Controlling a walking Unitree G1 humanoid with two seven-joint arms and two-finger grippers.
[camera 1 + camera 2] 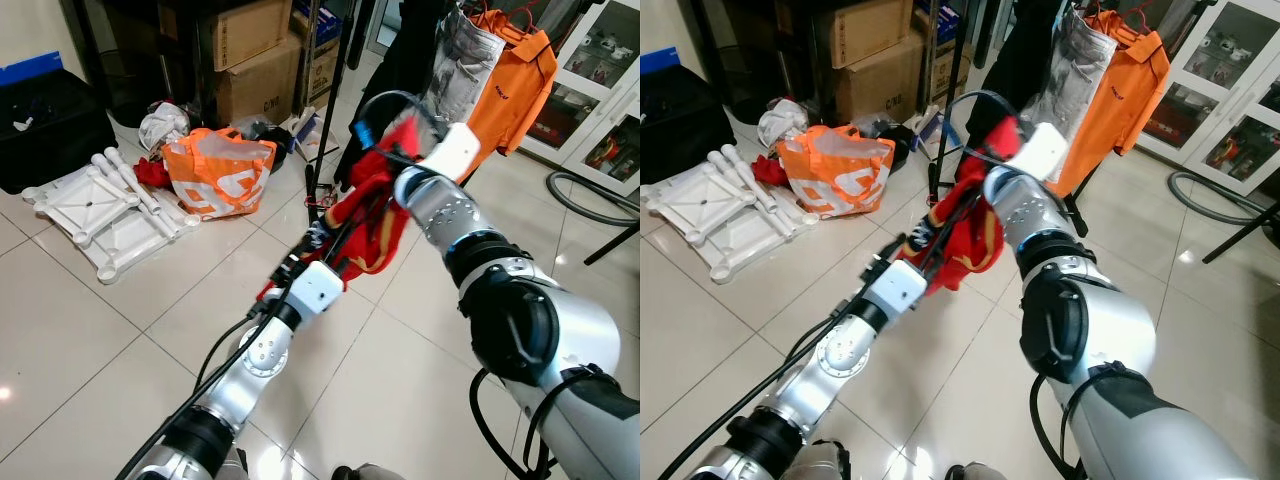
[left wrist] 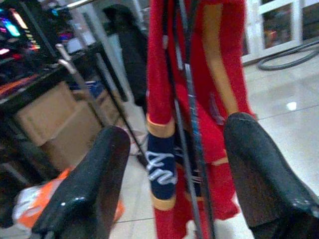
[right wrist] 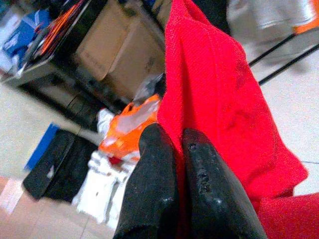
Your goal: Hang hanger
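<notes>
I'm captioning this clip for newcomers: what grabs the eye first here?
A red garment hangs mid-air between both arms, the right gripper shut on its cloth and the left gripper open around its lower part. Behind it an orange shirt hangs on a rack, and an orange bag sits on the tiled floor.

Head pair looks down over both arms; wrist cameras sit close against the red garment [image 2: 199,74].

red garment [image 1: 365,215] draped on a hanger, held aloft.
</notes>
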